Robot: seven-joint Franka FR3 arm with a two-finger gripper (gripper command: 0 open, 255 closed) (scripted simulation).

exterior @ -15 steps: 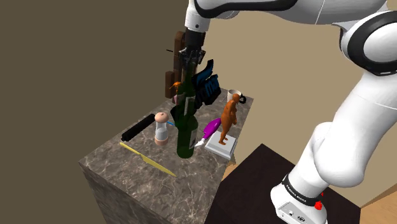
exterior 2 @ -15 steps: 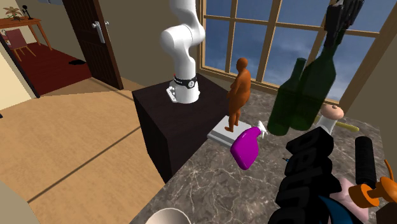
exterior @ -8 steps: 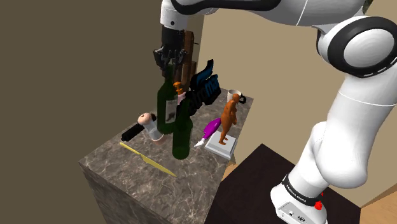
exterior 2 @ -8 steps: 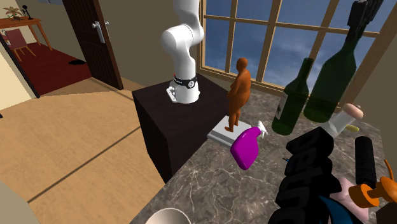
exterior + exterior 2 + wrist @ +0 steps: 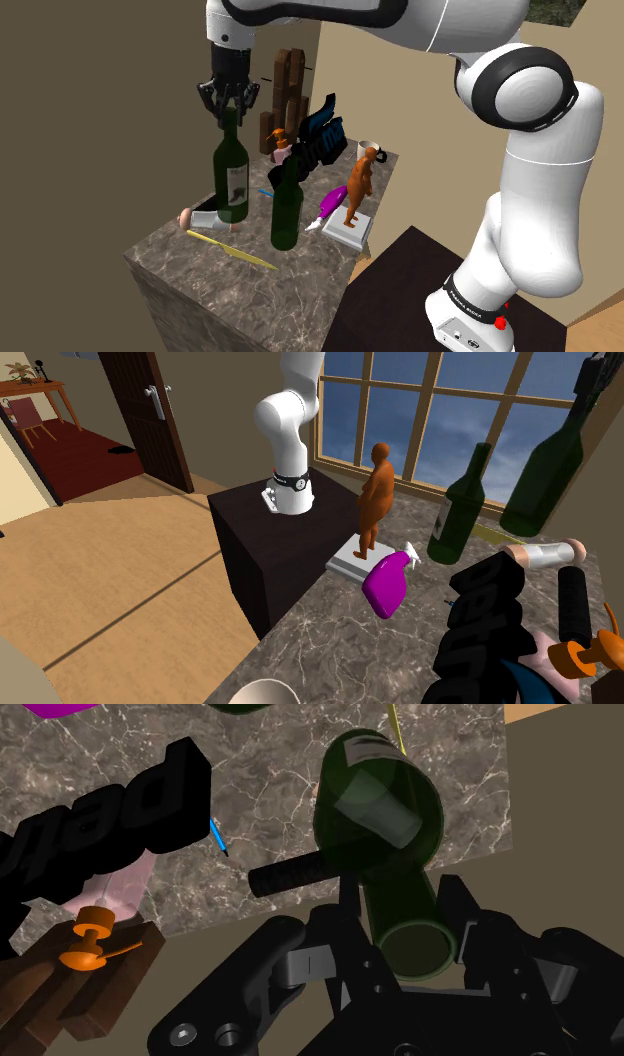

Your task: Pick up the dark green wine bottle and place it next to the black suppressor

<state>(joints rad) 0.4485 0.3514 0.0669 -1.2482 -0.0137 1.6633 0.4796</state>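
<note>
My gripper [image 5: 228, 97] is shut on the neck of a dark green wine bottle [image 5: 232, 178] with a pale label. It hangs upright above the marble table's [image 5: 200, 290] far corner, toward the shoulder view's left. In the wrist view the fingers [image 5: 466, 919] clasp the bottle's neck [image 5: 405, 929], and the black suppressor [image 5: 295, 876] lies on the table just beyond the bottle's body. The second exterior view has the suppressor [image 5: 572, 604] at the right, below the held bottle [image 5: 545, 467]. A second green bottle [image 5: 287, 205] stands on the table.
A small shaker [image 5: 545, 555] lies on its side by the suppressor. A yellow stick [image 5: 230, 248], a purple spray bottle [image 5: 330, 205], an orange figurine [image 5: 358, 188] on a white base, a black lettered block [image 5: 315, 135], a brown wooden holder [image 5: 285, 80] and a white mug [image 5: 367, 147] crowd the table.
The gripper has carried the bottle toward the shoulder view's left, away from the second bottle. The shaker, upright before, now lies toppled.
</note>
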